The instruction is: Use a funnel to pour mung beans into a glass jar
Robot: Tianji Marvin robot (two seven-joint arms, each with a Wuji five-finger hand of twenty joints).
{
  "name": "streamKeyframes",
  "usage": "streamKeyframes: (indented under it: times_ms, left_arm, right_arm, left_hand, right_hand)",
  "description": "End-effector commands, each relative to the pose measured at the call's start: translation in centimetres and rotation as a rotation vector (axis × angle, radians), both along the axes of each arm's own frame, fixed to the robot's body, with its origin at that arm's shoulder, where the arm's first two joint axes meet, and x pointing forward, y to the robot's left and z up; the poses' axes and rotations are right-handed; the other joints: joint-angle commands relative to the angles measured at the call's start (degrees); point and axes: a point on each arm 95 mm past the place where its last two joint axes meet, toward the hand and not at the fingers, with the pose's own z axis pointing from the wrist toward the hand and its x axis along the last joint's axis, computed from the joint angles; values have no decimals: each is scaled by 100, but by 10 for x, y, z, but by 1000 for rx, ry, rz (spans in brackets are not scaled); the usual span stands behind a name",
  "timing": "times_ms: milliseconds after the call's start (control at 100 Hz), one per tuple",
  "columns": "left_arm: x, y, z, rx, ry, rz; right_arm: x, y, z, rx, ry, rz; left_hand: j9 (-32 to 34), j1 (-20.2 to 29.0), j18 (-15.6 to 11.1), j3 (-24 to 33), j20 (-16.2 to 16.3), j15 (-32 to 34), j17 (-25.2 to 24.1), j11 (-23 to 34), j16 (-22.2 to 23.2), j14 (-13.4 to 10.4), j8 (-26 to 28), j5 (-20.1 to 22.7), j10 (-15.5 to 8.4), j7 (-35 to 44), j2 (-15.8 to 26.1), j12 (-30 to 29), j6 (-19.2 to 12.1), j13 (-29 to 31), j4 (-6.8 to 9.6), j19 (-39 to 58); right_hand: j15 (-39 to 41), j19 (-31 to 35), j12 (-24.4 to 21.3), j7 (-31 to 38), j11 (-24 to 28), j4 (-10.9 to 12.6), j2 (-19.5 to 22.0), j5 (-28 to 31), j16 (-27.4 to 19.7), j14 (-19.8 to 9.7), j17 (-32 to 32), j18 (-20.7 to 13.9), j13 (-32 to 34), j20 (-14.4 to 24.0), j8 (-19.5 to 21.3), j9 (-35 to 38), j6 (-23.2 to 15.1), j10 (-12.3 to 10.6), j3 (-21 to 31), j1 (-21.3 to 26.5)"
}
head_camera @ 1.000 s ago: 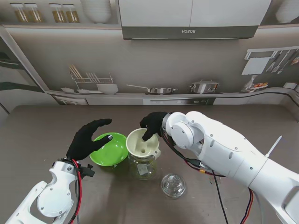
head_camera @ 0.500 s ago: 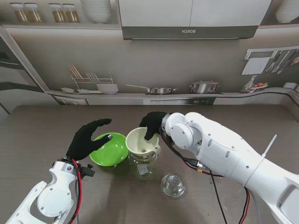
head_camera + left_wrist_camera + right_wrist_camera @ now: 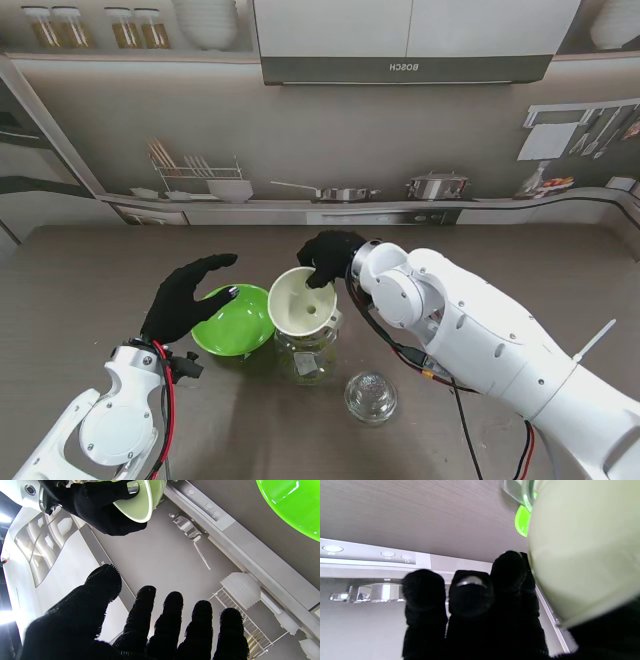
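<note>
Cream funnel (image 3: 302,303) — tilted atop glass jar (image 3: 306,357)

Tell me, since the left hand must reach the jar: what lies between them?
In the stand view, the green bowl lies between the left hand and the glass jar.

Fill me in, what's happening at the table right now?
The right hand grips the far rim of the cream funnel, which sits tilted in the mouth of the glass jar. The left hand hovers open beside the green bowl, holding nothing. A round glass lid lies on the table nearer to me. No beans are visible in the funnel.
</note>
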Motion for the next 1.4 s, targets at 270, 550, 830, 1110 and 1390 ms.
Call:
streamKeyframes:
  times_ms: [270, 550, 830, 1110, 1390]
  left_arm:
    - [-1, -3, 1, -13, 12, -7]
    - [-1, -3, 1, -21, 15, -4]
    - [-1, -3, 1, -30, 15, 2]
    - [-1, -2, 1, -35, 15, 6]
    - [-1, -2, 1, -37, 16, 9]
  right_arm:
    - [-6, -6, 4, 34, -5, -15]
    - [-6, -4, -2, 49, -14, -4]
    - [-9, -5, 0, 102, -37, -13]
    - [-17, -7, 7, 148, -64, -20]
    - [-22, -9, 17, 187, -76, -36]
  left_hand:
    - [40, 68, -91, -145, -19, -14, -81, -30, -72, -10, -30, 72, 7, -26, 239, -11, -117, 70, 216, -185]
    - [47, 75, -89, -158, -18, -20, -86, -29, -73, -4, -31, 77, 18, -25, 271, -12, -119, 68, 217, -186]
    - [57, 95, -80, -171, -17, -22, -85, -32, -72, 24, -33, 98, 30, -22, 318, -15, -107, 80, 221, -184]
    - [71, 112, -75, -198, -22, -31, -89, -32, -74, 17, -35, 121, 43, -17, 363, -17, -104, 81, 225, -190]
    - [69, 115, -82, -215, -25, -36, -89, -35, -74, 26, -39, 105, 33, -26, 374, -19, -109, 84, 228, -192]
  right_hand:
    - [618, 411, 300, 303, 275, -368, 144, -115, 325, -294, 302, -218, 221, 328, 275, 521, -36, -87, 492, 232]
    - [1669, 856, 738, 463, 855, -537, 125, -209, 902, -566, 768, -337, 217, 753, 551, 551, 58, -94, 851, 198]
    - [2263, 1275, 1018, 574, 1365, -642, 220, -358, 1360, -772, 970, -519, 216, 1094, 876, 579, 95, -215, 961, 192]
    - [2326, 1368, 1004, 586, 1495, -657, 250, -390, 1432, -786, 990, -559, 214, 1128, 953, 581, 116, -240, 960, 205]
    - [2318, 1372, 956, 575, 1510, -647, 282, -420, 1459, -786, 987, -559, 216, 1125, 1009, 572, 145, -250, 920, 231]
